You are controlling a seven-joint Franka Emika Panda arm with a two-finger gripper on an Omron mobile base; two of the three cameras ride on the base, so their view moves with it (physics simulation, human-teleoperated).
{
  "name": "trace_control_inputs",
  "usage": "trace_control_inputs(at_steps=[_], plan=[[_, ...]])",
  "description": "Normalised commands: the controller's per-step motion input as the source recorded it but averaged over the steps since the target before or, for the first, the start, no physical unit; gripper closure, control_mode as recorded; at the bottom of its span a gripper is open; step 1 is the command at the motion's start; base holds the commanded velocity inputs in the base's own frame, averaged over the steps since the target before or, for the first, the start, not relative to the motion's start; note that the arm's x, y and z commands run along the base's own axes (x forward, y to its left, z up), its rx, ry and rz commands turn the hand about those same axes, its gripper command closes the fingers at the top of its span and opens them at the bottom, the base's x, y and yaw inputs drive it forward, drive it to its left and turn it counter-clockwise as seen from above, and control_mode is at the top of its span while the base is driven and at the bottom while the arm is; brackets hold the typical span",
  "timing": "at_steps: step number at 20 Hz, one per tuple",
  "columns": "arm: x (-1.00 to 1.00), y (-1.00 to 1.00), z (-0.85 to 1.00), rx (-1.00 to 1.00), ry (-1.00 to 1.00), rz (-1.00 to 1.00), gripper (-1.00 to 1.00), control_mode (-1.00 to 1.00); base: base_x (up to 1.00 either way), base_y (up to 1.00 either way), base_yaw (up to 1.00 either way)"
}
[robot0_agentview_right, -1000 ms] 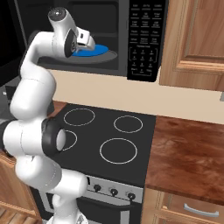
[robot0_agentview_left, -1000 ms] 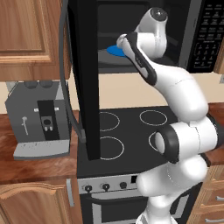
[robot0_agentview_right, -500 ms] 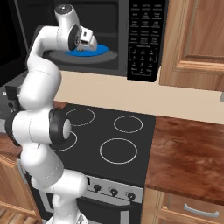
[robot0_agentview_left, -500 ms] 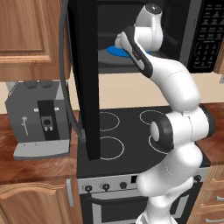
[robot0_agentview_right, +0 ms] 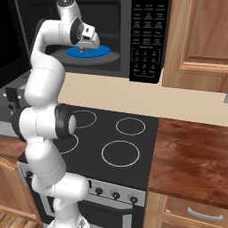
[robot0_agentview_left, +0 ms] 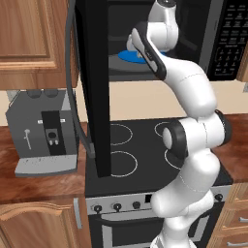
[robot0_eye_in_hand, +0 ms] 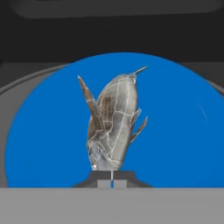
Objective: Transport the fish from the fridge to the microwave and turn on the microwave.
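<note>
The microwave [robot0_agentview_right: 147,40] stands open, its black door [robot0_agentview_left: 92,87] swung out to the left. Inside lies the blue round plate [robot0_agentview_right: 100,50] [robot0_agentview_left: 127,55] [robot0_eye_in_hand: 183,131]. My arm reaches into the cavity and my gripper [robot0_agentview_right: 84,46] [robot0_eye_in_hand: 113,180] hangs just over the plate. It is shut on the fish [robot0_eye_in_hand: 111,127], a small grey-white scaled body with thin fins. The fish's lower end sits right at the fingertips and the rest points away over the middle of the plate. In the left base view my own arm hides the hand.
A black stove [robot0_agentview_right: 120,138] [robot0_agentview_left: 135,140] with ring burners lies below the microwave. The grey coffee machine [robot0_agentview_left: 43,131] stands left of the door. A wooden counter [robot0_agentview_right: 191,151] runs to the right, under wooden cupboards [robot0_agentview_right: 196,40]. The open door blocks the left side.
The arm has straightened and reached further into the microwave, carrying the fish over the blue plate. The hand sits a little higher and deeper than a second ago.
</note>
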Motion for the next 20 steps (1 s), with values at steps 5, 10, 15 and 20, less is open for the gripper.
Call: trace_control_inputs(at_steps=[5, 10, 15, 20], plan=[[0.00, 0.00, -0.01, -0.04, 0.00, 0.00, -1.00, -1.00, 0.00, 0.00, 0.00], [-0.14, 0.00, 0.00, -0.01, 0.00, 0.00, -1.00, -1.00, 0.00, 0.00, 0.00], [-0.30, 0.00, 0.00, 0.00, 0.00, 0.00, -1.00, -1.00, 0.00, 0.00, 0.00], [-0.45, 0.00, 0.00, 0.00, -0.05, 0.00, -1.00, -1.00, 0.00, 0.00, 0.00]])
